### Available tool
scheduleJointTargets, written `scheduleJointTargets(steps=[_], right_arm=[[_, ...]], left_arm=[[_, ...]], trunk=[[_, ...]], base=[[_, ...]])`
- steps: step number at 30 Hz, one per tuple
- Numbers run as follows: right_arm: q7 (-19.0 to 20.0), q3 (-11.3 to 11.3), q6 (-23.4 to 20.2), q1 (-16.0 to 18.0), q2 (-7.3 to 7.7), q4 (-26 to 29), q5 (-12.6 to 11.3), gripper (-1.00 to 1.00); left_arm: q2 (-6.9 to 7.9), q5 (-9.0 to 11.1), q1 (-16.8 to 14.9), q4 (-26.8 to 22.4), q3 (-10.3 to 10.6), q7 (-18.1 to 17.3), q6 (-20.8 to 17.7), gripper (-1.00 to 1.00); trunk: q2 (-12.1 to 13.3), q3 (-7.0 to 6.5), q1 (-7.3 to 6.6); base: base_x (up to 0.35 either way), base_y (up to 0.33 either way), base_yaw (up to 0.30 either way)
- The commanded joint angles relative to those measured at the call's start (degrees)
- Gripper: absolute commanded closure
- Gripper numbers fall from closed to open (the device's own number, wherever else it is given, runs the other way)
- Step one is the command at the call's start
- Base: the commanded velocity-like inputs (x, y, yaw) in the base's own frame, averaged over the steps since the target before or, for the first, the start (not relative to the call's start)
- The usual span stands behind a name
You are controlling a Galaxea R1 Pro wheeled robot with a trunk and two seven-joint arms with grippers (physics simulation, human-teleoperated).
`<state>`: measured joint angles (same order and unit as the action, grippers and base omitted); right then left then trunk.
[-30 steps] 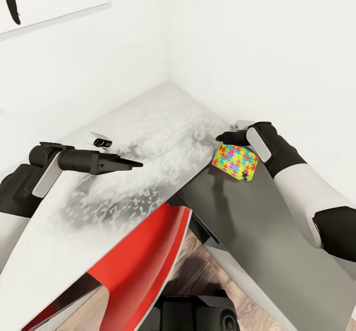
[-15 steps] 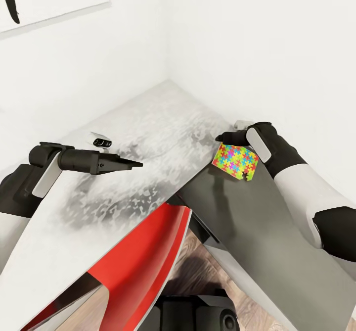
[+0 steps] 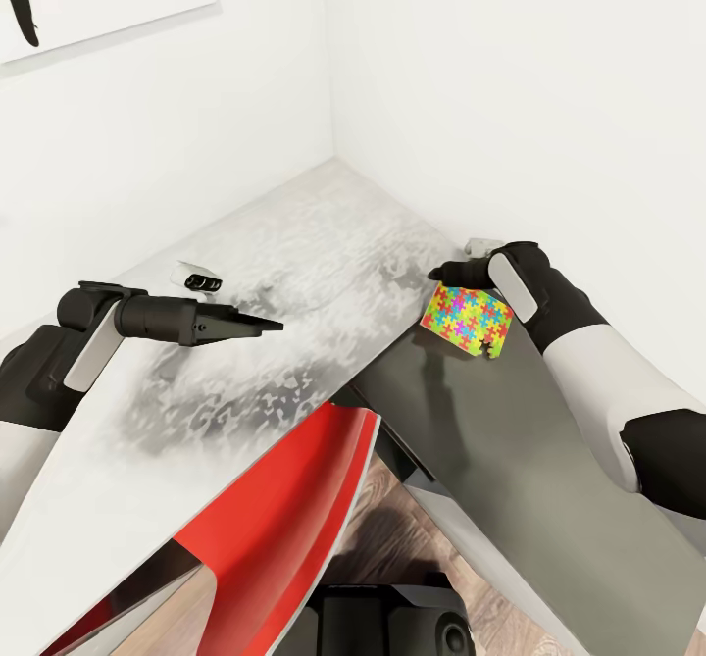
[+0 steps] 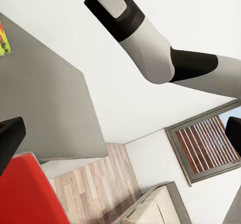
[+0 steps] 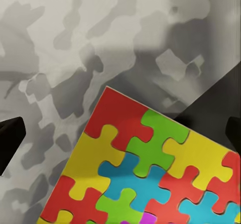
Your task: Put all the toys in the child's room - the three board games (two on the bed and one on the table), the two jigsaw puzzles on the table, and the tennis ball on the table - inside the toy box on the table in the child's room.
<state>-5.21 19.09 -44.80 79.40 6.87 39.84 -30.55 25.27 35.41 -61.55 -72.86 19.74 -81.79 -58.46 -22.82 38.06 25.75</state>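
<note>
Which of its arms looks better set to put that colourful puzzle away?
The right. Its right gripper is already over the jigsaw puzzle, open and empty. The left gripper hangs open and empty over the pale table, apart from it.

- Jigsaw puzzle (image 3: 468, 320): thin, flat, near-square slab of interlocking yellow, red, blue, green and pink pieces. Lying flat and unheld below the open right gripper (image 3: 443, 273), over the seam between the pale mottled counter (image 3: 294, 274) and the lower dark-grey cabinet top (image 3: 510, 440).
- Right wrist view: same slab (image 5: 150, 169), one corner over the mottled top.
</note>
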Motion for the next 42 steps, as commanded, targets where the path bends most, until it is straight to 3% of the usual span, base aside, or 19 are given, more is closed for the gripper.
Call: scheduleJointTargets(steps=[1, 42], right_arm=[[-0.5, 0.3, -0.1, 0.1, 0.07, 0.1, -0.4, -1.00], [-0.5, 0.5, -0.1, 1.8, 0.13, -0.5, 0.5, -1.00]], left_arm=[[0.07, 0.2, -0.1, 0.0, 0.1, -0.1, -0.6, -1.00], [0.05, 0.2, -0.1, -2.0, 0.3, 0.0, -0.7, -1.00]], trunk=[[-0.1, 0.08, 0.03], [-0.1, 0.67, 0.03]], base=[[0.000, 0.000, 0.000], [0.000, 0.000, 0.000]])
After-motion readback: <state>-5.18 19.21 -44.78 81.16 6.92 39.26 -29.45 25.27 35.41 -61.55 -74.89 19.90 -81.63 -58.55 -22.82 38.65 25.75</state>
